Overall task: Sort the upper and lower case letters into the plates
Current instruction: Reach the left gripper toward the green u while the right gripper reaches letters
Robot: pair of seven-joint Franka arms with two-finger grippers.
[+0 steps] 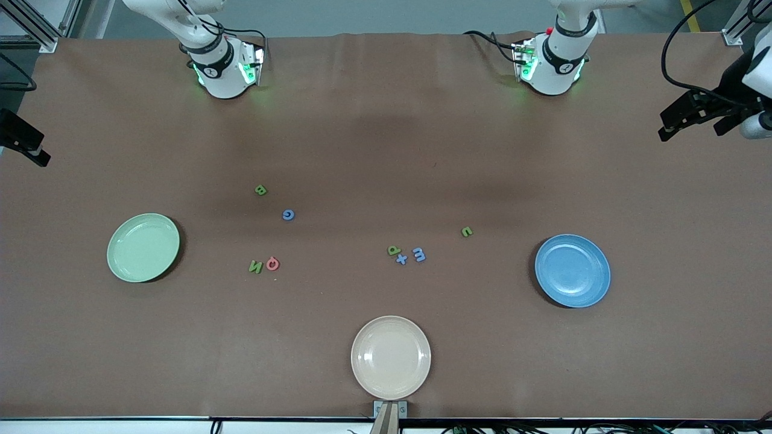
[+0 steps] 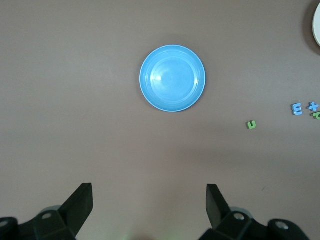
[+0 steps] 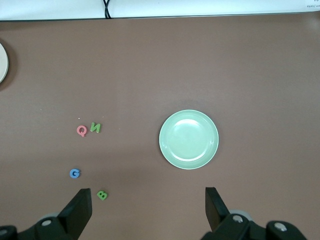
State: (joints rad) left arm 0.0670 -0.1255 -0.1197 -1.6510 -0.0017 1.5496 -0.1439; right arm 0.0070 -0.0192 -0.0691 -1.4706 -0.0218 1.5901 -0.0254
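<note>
Both grippers show in my wrist views, each spread wide with nothing between its fingers. From the front view, I use the cream plate [image 1: 391, 358], nearest the camera, as my landmark: the pale green plate [image 1: 143, 248] lies farther from the camera than it, toward the right arm's end; the blue plate [image 1: 572, 270] lies likewise toward the left arm's end. Both are empty. Between them, farther from the camera than the cream plate, sit the letters: green B [image 1: 260, 190], blue G [image 1: 288, 214], green N [image 1: 256, 266] touching red Q [image 1: 272, 263] on the green plate's side; green p [image 1: 393, 249], blue t [image 1: 401, 259] and blue E [image 1: 418, 254] clustered almost straight above the cream plate; green U [image 1: 467, 231] alone toward the blue plate. Through the left wrist view, the left gripper [image 2: 149, 200] hangs open over bare table near the blue plate. Through the right wrist view, the right gripper [image 3: 148, 202] hangs open near the green plate, B just beside one finger [image 3: 79, 210].
</note>
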